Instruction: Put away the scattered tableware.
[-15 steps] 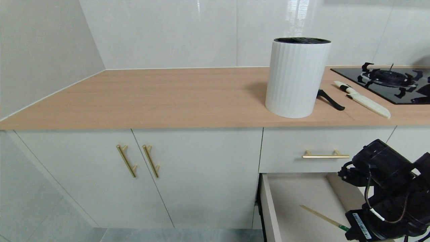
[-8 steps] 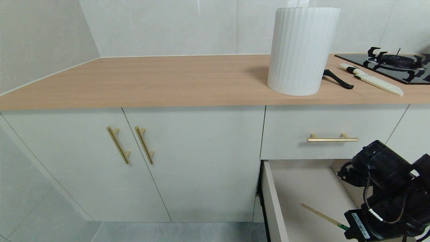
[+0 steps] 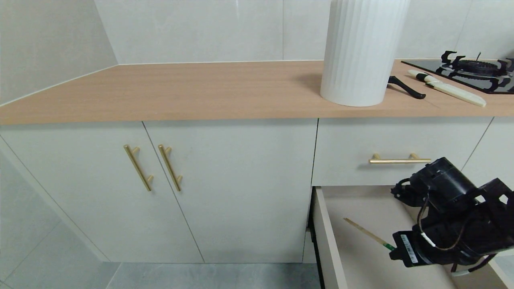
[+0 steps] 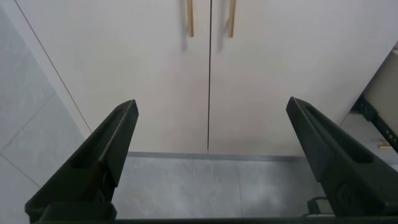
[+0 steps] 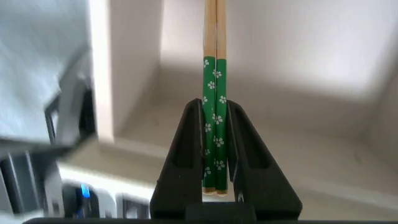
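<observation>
While the right arm hangs low over the one open drawer point(image 3: 323, 233) at the near right, the right pincer point(image 5: 216, 115) is clamped on two green-ended chopsticks point(image 5: 215, 81) lying side by side, their bare tips pointing left and far over the drawer's floor. The left pincer point(image 4: 210, 106), fingers wide apart, faces two shut cabinet doors point(image 4: 280, 74). On the desk point(image 3: 200, 88) stand one white ribbed holder point(image 3: 361, 52) and, right of it, one black handle point(image 3: 405, 89) and one cream knife point(image 3: 449, 89).
</observation>
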